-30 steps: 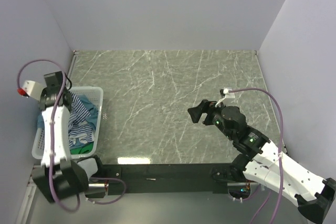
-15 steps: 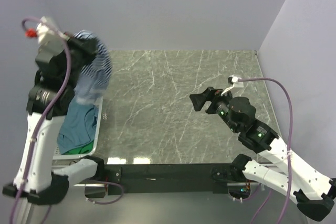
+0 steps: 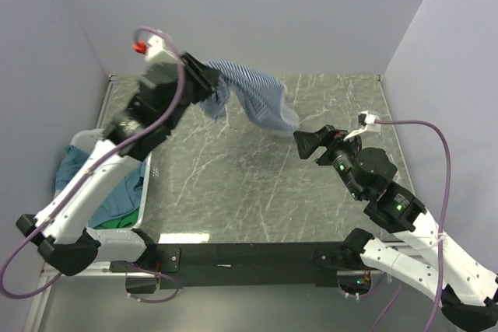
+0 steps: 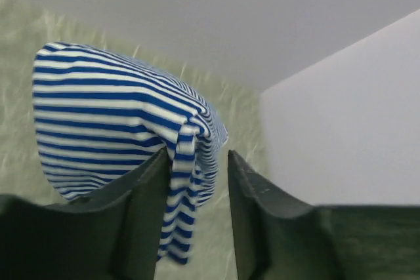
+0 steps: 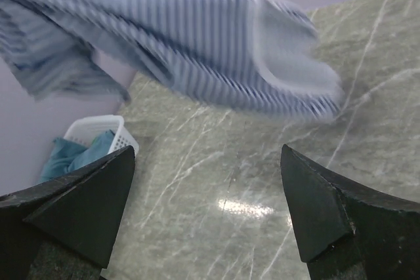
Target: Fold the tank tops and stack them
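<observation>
1. One navy-and-white striped fabric tank top [image 3: 253,99] hangs in the air above the far part of the grey-green marbled tabletop [image 3: 233,184], spread out sideways and touching no surface.
2. The left gripper [image 3: 204,82], raised high on its black-and-white arm, is opening and letting go of the garment at its left end. In the left wrist view [image 4: 197,162] the two dark fingers stand a little apart with a narrow band of the striped cloth loose between them, and the rest billows beyond.
3. The garment's free end trails close to the right gripper [image 3: 307,144], which is held above the right half of the tabletop. In the right wrist view its fingers are spread wide with nothing between them, and the striped cloth appears blurred above them.
4. Two more tops lie in a white plastic mesh basket [image 3: 146,180] at the tabletop's left edge: a plain teal-blue top [image 3: 78,167] on top, and a plain bright green top [image 3: 117,223] showing at the near end.
</observation>
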Tool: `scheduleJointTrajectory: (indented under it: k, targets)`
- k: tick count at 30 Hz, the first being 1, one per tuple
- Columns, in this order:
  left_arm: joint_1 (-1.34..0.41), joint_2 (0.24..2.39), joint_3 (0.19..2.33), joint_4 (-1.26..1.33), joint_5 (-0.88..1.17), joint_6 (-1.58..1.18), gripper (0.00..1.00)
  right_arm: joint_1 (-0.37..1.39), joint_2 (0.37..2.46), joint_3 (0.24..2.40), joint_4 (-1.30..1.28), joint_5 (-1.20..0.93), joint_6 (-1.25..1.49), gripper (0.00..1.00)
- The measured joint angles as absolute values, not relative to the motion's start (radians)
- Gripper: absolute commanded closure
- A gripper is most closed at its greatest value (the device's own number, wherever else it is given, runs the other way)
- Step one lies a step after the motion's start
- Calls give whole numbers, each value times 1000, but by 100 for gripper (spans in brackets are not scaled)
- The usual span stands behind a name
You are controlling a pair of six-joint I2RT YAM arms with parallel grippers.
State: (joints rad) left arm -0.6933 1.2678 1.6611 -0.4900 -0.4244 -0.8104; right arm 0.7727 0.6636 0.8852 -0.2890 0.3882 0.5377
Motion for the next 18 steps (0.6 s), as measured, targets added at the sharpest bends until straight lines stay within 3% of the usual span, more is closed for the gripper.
scheduleJointTrajectory:
  k: [1,5,10,18]
  targets:
    - [-693,1267,1590,-474,-410,-831,42,773,657,865,-286,395,546,3]
    - [-692,1287,1318,-422,-364,-878,29,773,667,776,-286,406,593,2]
    - [-612,1327,1103,-434,-328,-905,33,773,746,654,-284,403,667,3]
    - [-544,1521,1105,-406,-377,-907,43,692,992,594,-224,393,772,6]
